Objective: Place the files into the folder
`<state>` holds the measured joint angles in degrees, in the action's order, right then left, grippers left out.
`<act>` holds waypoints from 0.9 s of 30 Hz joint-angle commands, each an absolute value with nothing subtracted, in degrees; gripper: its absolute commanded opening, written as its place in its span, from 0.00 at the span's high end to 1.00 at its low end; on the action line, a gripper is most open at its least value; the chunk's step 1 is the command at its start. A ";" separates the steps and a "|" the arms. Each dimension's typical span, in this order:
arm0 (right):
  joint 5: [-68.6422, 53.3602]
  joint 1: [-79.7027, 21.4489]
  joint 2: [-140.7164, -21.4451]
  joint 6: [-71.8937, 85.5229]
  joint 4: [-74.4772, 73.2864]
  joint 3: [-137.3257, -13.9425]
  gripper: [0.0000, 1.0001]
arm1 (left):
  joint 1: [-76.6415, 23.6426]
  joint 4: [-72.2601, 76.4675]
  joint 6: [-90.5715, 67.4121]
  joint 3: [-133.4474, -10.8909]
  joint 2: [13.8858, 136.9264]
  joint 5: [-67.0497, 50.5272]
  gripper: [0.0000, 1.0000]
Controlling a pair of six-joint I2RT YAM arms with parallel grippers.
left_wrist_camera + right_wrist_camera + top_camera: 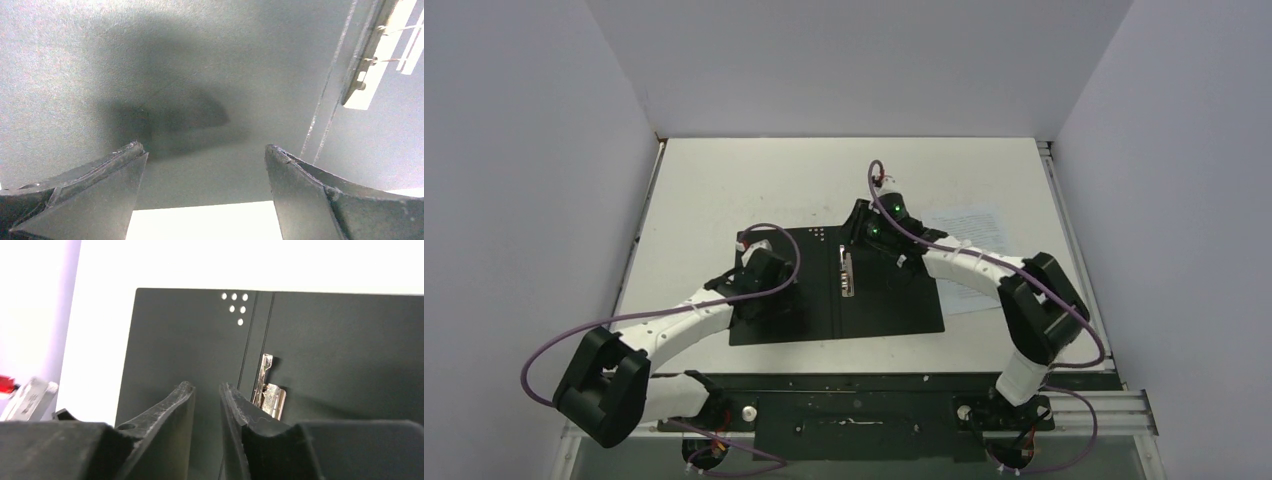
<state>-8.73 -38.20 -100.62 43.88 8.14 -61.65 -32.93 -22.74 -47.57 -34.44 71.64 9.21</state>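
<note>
The folder (824,300) lies open on the table, black inside up, with the metal spine clip (847,272) in its middle. The files (972,222), white printed sheets, lie on the table right of the folder, partly under my right arm. My left gripper (759,268) is low over the left cover, jaws wide apart and empty (205,147); the clip (367,65) shows at the upper right of that view. My right gripper (866,232) is over the far edge of the right cover, jaws a narrow gap apart with nothing between them (206,385). The clip (267,390) is just to the near side of them.
Grey walls close in the table on the left, back and right. A black base plate and rail (864,410) run along the near edge. Purple cables (774,235) loop off both arms. Bare white table (754,180) lies beyond the folder.
</note>
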 commanded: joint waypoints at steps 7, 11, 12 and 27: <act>5.03 -35.31 -79.43 33.25 -5.89 -55.90 0.53 | -35.12 -23.27 -46.33 -45.52 64.89 5.92 0.12; 5.56 -30.20 -72.20 32.11 -9.94 -52.76 0.36 | -36.94 -20.59 -46.01 -49.32 65.00 3.77 0.11; 5.77 -28.97 -70.95 31.74 -11.48 -52.58 0.32 | -37.22 -19.58 -46.15 -50.00 65.53 2.89 0.11; 10.34 -9.03 -66.54 25.86 -19.77 -51.15 0.04 | -46.14 -2.23 -49.23 -63.37 86.59 -5.87 0.11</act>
<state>7.07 -13.39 -66.59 28.34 -19.14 -51.59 -44.45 -10.70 -48.53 -57.12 81.78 -2.57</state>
